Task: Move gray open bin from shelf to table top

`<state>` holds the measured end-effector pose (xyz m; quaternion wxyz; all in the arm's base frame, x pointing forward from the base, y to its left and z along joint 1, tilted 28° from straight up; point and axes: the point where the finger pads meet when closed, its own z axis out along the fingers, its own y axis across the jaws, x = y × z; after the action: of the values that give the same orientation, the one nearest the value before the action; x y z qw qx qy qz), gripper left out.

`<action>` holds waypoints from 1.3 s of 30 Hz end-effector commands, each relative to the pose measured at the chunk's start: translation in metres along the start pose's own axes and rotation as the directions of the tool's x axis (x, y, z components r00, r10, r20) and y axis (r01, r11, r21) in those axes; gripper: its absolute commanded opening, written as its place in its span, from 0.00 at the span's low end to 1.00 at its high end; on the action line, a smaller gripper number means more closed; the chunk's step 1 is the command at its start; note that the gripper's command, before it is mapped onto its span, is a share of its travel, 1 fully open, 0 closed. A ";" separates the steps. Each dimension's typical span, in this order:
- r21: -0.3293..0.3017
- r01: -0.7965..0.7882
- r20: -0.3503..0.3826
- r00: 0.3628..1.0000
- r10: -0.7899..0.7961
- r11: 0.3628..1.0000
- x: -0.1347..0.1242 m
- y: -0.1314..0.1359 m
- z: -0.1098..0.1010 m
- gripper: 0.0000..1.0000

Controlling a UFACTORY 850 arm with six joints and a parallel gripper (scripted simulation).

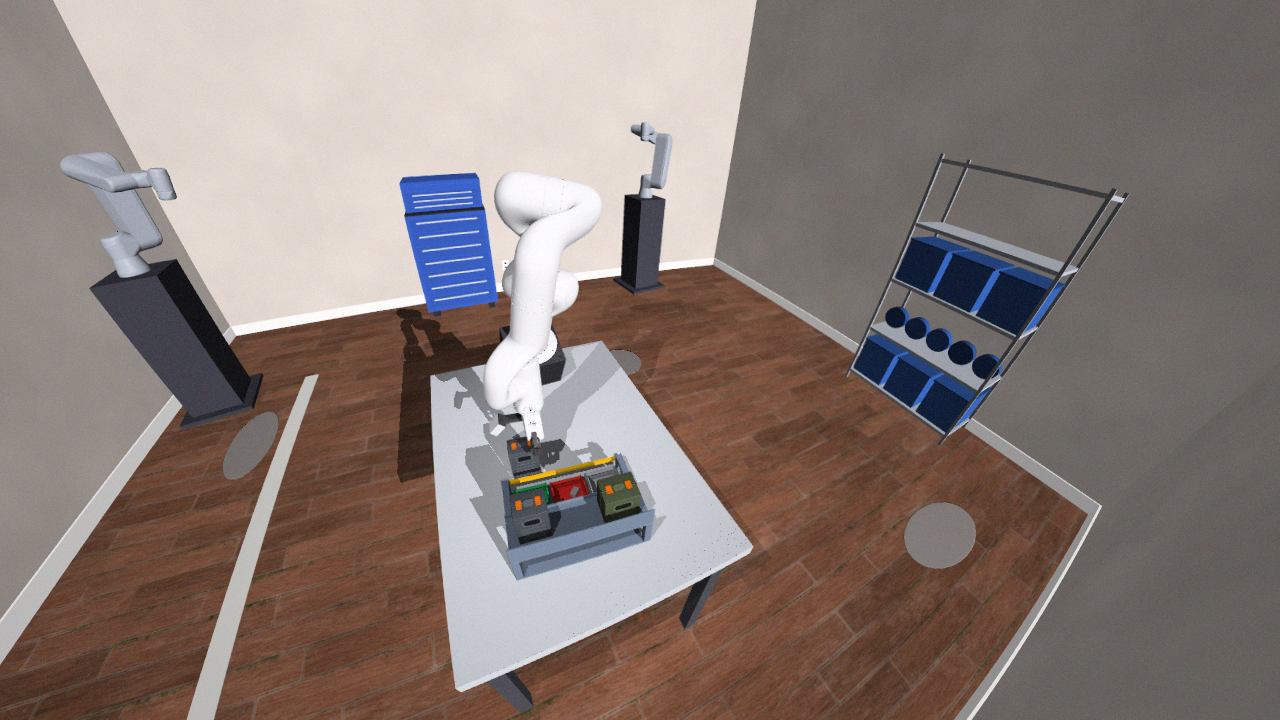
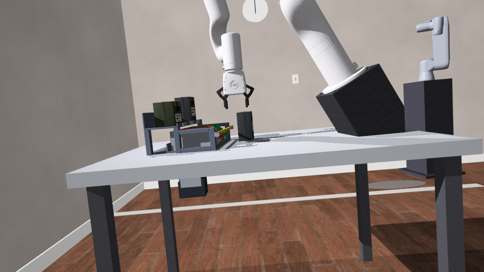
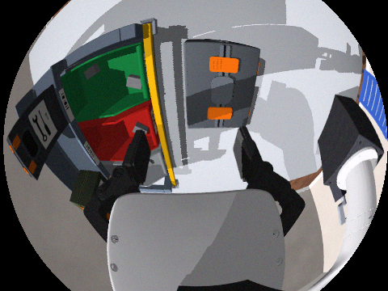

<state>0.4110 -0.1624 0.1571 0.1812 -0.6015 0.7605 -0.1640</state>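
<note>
So far, the gray bin (image 1: 599, 478) (image 2: 195, 141) (image 3: 155, 174) sits on the shelf (image 1: 581, 540) (image 2: 212, 139) (image 3: 113, 38), at three o'clock of the red one (image 1: 563, 488) (image 3: 117, 139) from the top. The gripper (image 1: 534, 447) (image 2: 236, 107) (image 3: 191, 138) is wide and empty; gripping, lifting out, standing on the table (image 1: 626, 573) (image 2: 270, 153) and release remain.

Gray open bin (image 1: 601, 476) (image 2: 196, 139) (image 3: 157, 171) on shelf (image 1: 586, 535) (image 2: 213, 139) (image 3: 101, 40), beside red bin (image 1: 563, 488) (image 2: 220, 137) (image 3: 111, 135).
</note>
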 end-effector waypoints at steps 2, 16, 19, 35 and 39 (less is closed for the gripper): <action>-0.001 0.000 -0.002 1.000 0.000 1.000 0.000 -0.001 0.000 1.00; -0.001 0.000 -0.001 1.000 0.000 1.000 -0.045 -0.033 0.000 1.00; -0.001 0.000 -0.001 1.000 0.000 1.000 -0.045 -0.033 0.000 1.00; 0.000 0.000 -0.001 1.000 0.000 1.000 -0.088 -0.064 0.000 1.00; 0.000 0.000 -0.001 1.000 0.000 1.000 -0.088 -0.064 0.000 1.00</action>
<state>0.4840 -0.0910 0.1932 0.1802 -0.6013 0.7611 -0.1634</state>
